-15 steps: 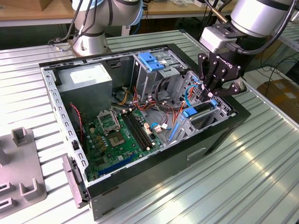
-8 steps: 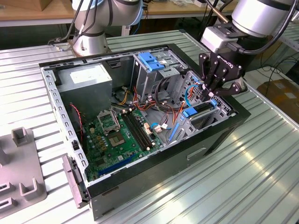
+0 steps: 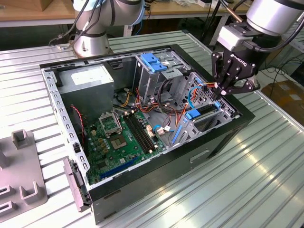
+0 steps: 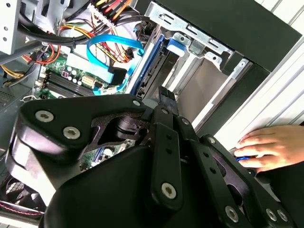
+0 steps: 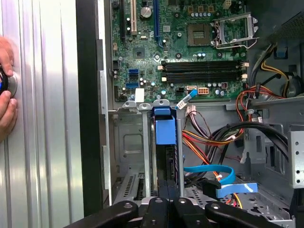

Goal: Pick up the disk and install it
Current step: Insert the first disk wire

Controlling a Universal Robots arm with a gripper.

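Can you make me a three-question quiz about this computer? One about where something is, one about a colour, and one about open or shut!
1. Where is the gripper?
A) above the drive bay
B) lying on the table
C) over the grey tray

2. What colour is the circuit board?
A) pink
B) green
C) white

3. How is the computer case?
A) shut tight
B) open, insides showing
C) wrapped in paper

Answers: 1 A, it hangs over the bay at the exterior view's right. 2 B, the board is green. 3 B, the board lies uncovered.
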